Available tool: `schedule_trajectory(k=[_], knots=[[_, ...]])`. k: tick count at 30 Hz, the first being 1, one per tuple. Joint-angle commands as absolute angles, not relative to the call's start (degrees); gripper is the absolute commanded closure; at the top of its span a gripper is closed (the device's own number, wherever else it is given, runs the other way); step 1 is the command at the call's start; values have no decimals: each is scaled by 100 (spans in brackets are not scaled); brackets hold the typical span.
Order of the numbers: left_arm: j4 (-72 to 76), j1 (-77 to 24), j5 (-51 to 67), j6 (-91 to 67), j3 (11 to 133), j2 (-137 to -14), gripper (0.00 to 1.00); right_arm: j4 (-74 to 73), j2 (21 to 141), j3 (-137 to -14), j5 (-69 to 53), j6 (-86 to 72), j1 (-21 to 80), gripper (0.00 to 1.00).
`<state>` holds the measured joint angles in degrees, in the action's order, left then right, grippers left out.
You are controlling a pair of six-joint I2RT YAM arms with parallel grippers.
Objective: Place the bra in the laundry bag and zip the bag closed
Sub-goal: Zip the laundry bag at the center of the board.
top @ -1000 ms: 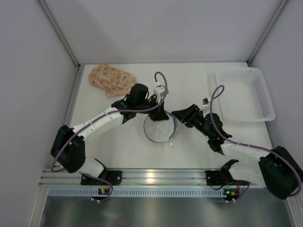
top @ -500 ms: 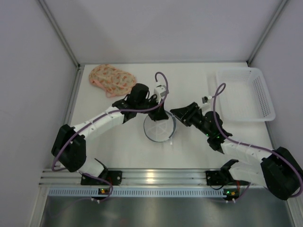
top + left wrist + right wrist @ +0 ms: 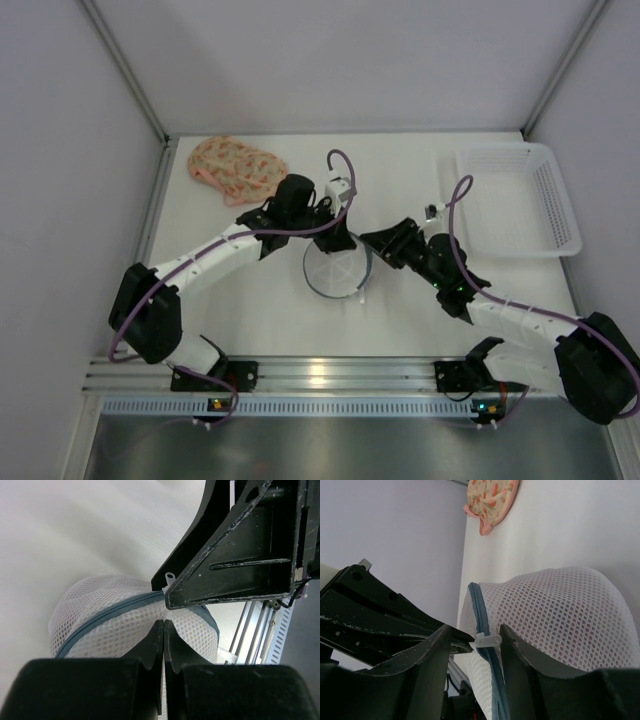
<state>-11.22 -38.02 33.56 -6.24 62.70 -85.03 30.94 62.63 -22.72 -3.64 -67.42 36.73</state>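
Observation:
The bra (image 3: 235, 168), pink-orange with a floral print, lies at the back left of the table; it also shows in the right wrist view (image 3: 492, 497). The laundry bag (image 3: 338, 270) is a round white mesh pouch with a blue-grey zipper (image 3: 482, 610) and stands mid-table. My left gripper (image 3: 338, 238) is at its far rim, jaws pressed together on the mesh (image 3: 164, 626). My right gripper (image 3: 372, 240) is at the bag's right side, open (image 3: 475, 630), with the white zipper pull (image 3: 487, 640) between its fingers. The pull also shows in the left wrist view (image 3: 169, 578).
A white plastic basket (image 3: 520, 200) stands at the back right. Side walls close in the table on the left and right. An aluminium rail (image 3: 320, 375) runs along the near edge by the arm bases.
My right gripper has crept a little left, closer to the bag. The left arm, bag and bra have not visibly moved.

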Motion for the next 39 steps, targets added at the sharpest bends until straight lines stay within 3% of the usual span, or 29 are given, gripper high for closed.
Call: schedule_trajectory(k=[1,6,13,14,16,19,23,29,34,39], knots=[[-1002,-3779,3419,-580,6522,-8490,100,3147,6223,-2461,-220,-6601,3779,57],[-1002,-3779,3472,-615,6530,-8552,100,3129,6223,-2522,-176,-6522,3788,63],[-1002,-3779,3542,-633,6522,-8587,100,3006,6249,-2610,130,-6162,3797,85],[-1002,-3779,3551,-633,6495,-8578,100,2980,6240,-2628,175,-6100,3797,94],[-1002,-3779,3577,-624,6469,-8543,100,2840,6249,-2733,299,-5846,3805,100],[-1002,-3788,3577,-633,6381,-8499,100,2690,6293,-2882,360,-5608,3806,99],[-1002,-3797,3683,-650,6319,-8490,100,2803,6389,-2971,317,-5396,3858,85],[-1002,-3806,3735,-633,6258,-8464,100,3102,6679,-2979,132,-5484,3911,75],[-1002,-3814,3709,-589,6196,-8394,100,3138,6724,-3032,202,-5449,3964,71],[-1002,-3814,3656,-606,6170,-8393,100,2963,6574,-3076,378,-5353,3964,73]])
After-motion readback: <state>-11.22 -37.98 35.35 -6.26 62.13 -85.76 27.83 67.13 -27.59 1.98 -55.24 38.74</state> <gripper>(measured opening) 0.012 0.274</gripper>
